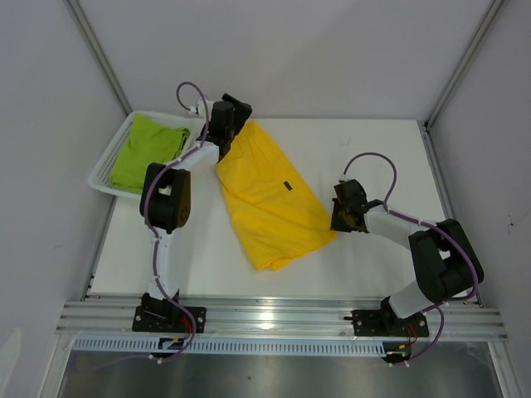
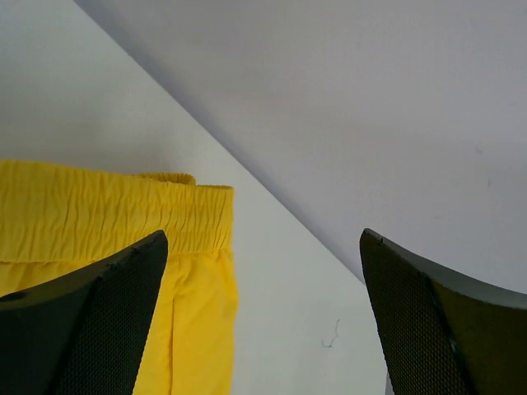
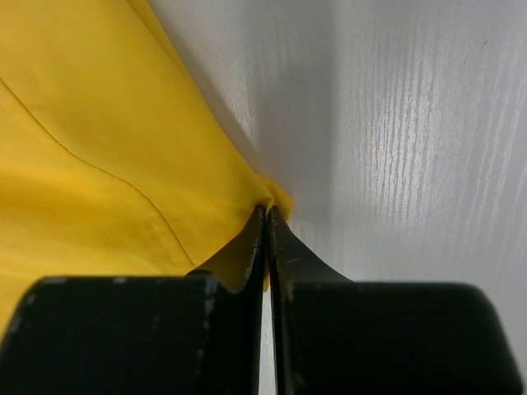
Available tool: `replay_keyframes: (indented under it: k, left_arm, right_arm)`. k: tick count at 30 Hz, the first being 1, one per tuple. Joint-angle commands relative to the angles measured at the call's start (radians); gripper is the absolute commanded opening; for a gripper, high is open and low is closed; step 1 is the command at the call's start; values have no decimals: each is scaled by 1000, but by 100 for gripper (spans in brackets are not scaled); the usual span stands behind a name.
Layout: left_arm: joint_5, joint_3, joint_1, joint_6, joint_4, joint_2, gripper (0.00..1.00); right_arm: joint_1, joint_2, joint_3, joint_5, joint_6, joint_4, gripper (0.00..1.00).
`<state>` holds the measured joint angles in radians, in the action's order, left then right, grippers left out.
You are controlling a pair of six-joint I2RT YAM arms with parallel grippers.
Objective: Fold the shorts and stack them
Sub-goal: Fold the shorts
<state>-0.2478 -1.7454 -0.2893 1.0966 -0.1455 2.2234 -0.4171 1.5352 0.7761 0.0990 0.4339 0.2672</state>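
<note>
Two hazards, larger first. Yellow shorts [image 1: 270, 195]: spread slantwise over the middle of the table [image 1: 373, 149], waistband [image 2: 107, 214] toward 11 o'clock, legs toward 5, held only at a hem corner on the 3 o'clock side. Right gripper [image 3: 268, 207]: pressed together on a thin lip of that corner; likely to lose it under a firm pull, or to drag the whole limp sheet and bunch it, with no hold on the far end. Left gripper [image 2: 263, 247]: spread wide and empty above the waistband at 11 o'clock, apparently clear of the cloth; if closed too far out, grabs air or one layer only, giving a lopsided fold. Smaller hazard: lime green shorts [image 1: 149, 153] lying in the white mesh basket [image 1: 112, 145] at 9 o'clock, left arm's elbow [image 1: 166, 195] just beside its near corner; could nudge the basket on a wide swing, could snag cloth on the mesh when lifting out. Then the room: pale grey walls [image 1: 290, 50] on three sides, metal struts [image 1: 465, 62] in the corners, tight for high swings. Table: white, matte, faintly grained, probably slick enough for cloth to slide instead of creasing. Aluminium rail [image 1: 282, 315] along 6 o'clock. Small dark label [image 1: 286, 186] near the garment's middle. Tiny dark squiggle [image 2: 329, 333] on the tabletop, thread or scratch, impossible to tell.
</note>
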Motion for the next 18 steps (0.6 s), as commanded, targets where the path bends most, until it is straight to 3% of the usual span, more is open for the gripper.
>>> replay_keyframes:
  k: [1,6,8,11,14,18]
  left_arm:
    - [-47,-65,-16,-58,-20,-28,99]
    - [-7,-94,-16,-194,-13,-97,99]
    - [44,-95,-16,-326,3,-140,99]
    - [45,-95,-16,-457,153,-206,99]
    - [29,-54,-14,-537,306,-284,99]
    - [71,127,-10,-580,350,-405,99]
  right_arm:
    - [-15,-18,-23,24,8,47,0]
    - [-25,-43,-12,53,12,81,0]
    - [-9,-62,-8,79,9,99,0]
    - [17,-76,15,94,-3,121,0]
    - [58,-55,57,111,-20,135,0]
    - [103,67,164,208,-32,175,2]
